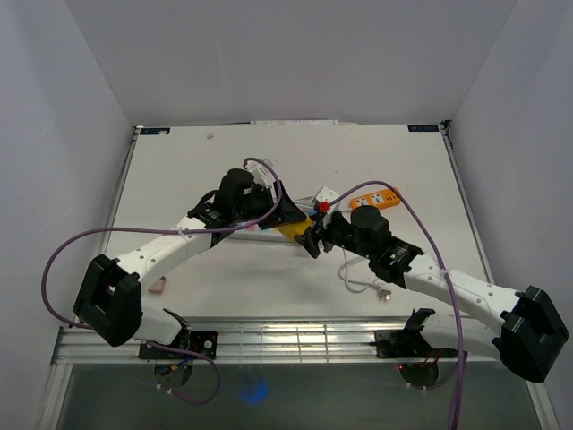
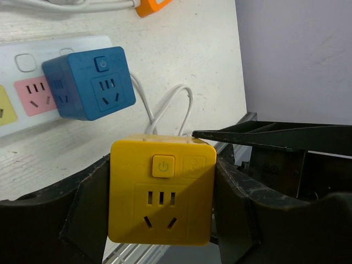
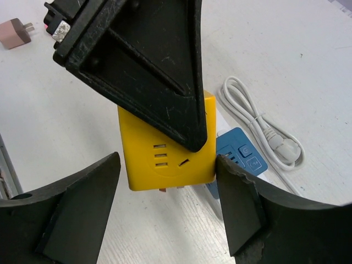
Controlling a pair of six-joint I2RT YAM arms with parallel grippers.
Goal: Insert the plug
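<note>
Top view: my left gripper [image 1: 288,218] sits near table [image 1: 179,179] centre with the yellow cube plug [image 1: 292,229] at its tip. My right gripper [image 1: 313,235] is just beside it at 4 o'clock, facing it. An orange power strip [image 1: 374,195] lies at 2 o'clock from the cube and a white strip [image 1: 327,194] at 9 o'clock. A loose white cable [image 1: 363,282] lies at 5 o'clock, and a small pink adapter [image 1: 158,287] is well apart at 8 o'clock.

Left wrist: my left gripper [image 2: 159,192] is clamped on the yellow cube plug [image 2: 159,214]. Both pads press its sides, about three-quarters open, and its socket face w/ pwr button faces the cam. At 11 o'clock a blue cube [image 2: 91,82] sits on the white strip [image 2: 38,52], w/ a pink socket [image 2: 34,94] beside it at 9. The white cable [image 2: 165,107] loops at 12 o'clock. One right finger [image 2: 275,137] comes in edge-on at 3 o'clock, its tip by the cube's top corner. Can't tell if it's touching.

Right wrist: my right gripper [image 3: 168,160] stands wide, holding nothing, w/ the yellow cube plug [image 3: 159,165] in the gap btwn the tips. It's very close both sides and I can't tell contact. A left finger [image 3: 148,60] covers the cube from 12 o'clock. The cube hangs off the table, w/ pins just showing under it. The blue cube [image 3: 242,157] is at 3 o'clock, the cable [image 3: 264,124] at 2 and the pink adapter [image 3: 14,33] at 10.
</note>
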